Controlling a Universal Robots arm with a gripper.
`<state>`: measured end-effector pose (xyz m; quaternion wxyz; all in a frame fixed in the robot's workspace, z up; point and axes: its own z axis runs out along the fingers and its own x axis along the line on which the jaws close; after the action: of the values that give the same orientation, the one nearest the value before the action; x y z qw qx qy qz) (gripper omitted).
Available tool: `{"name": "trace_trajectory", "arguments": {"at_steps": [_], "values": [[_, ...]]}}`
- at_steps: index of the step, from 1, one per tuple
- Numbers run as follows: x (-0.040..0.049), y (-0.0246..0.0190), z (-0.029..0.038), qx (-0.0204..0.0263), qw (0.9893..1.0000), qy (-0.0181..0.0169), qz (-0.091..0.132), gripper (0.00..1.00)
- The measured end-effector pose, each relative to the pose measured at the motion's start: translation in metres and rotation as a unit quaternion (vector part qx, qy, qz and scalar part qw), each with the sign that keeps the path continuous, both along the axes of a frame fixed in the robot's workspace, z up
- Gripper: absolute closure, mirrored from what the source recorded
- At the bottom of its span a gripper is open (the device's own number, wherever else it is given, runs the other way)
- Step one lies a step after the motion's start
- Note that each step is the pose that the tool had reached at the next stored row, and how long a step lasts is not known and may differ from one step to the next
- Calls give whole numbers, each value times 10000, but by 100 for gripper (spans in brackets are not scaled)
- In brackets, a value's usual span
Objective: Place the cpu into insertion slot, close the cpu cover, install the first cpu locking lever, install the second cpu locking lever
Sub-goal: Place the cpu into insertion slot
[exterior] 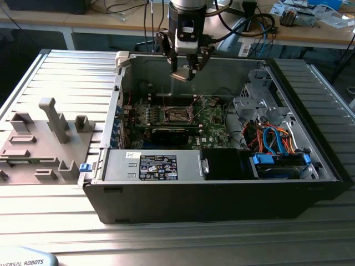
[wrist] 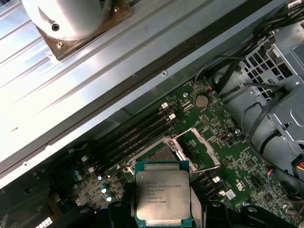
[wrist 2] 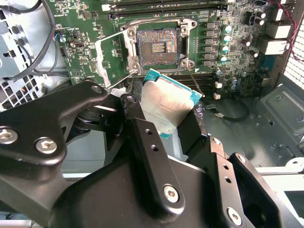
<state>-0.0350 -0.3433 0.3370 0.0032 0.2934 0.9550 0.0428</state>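
Computer case [exterior: 222,188], black and open-topped, lies on the ribbed aluminium bench [exterior: 55,77] in the exterior view, with a green motherboard [exterior: 213,124] on its floor. The black claw [exterior: 186,72] hangs over the board, closed on the thin square silvery-grey cpu [exterior: 181,74]. Below it, and apart from it, sits the small dark square insertion slot [exterior: 176,115] with its silvery metal rim. A grey moulded holder tray [exterior: 50,138] rests on the bench at the exterior view's left, beside the case.

In the second wrist view the cpu [wrist 2: 166,102], teal at its edges, is clamped tilted between the black fingers [wrist 2: 142,137] of the claw [wrist 2: 164,114]. The insertion slot [wrist 2: 157,45] lies beyond it, uncovered, its contact field bare. The silvery cpu cover [wrist 2: 100,59] stands swung open beside the slot.

In the first wrist view the claw [wrist: 163,209] grips the cpu [wrist: 163,194] by two opposite edges, printed face showing. The insertion slot [wrist: 159,154] sits just past the plate's far edge, and the cpu cover [wrist: 212,156] is folded back next to it.
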Motion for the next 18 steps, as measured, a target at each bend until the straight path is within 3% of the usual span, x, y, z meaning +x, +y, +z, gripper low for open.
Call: {"name": "trace_trajectory", "arguments": {"at_steps": [18], "values": [[0, 0, -7, 0, 10000, 0, -38, 46]]}}
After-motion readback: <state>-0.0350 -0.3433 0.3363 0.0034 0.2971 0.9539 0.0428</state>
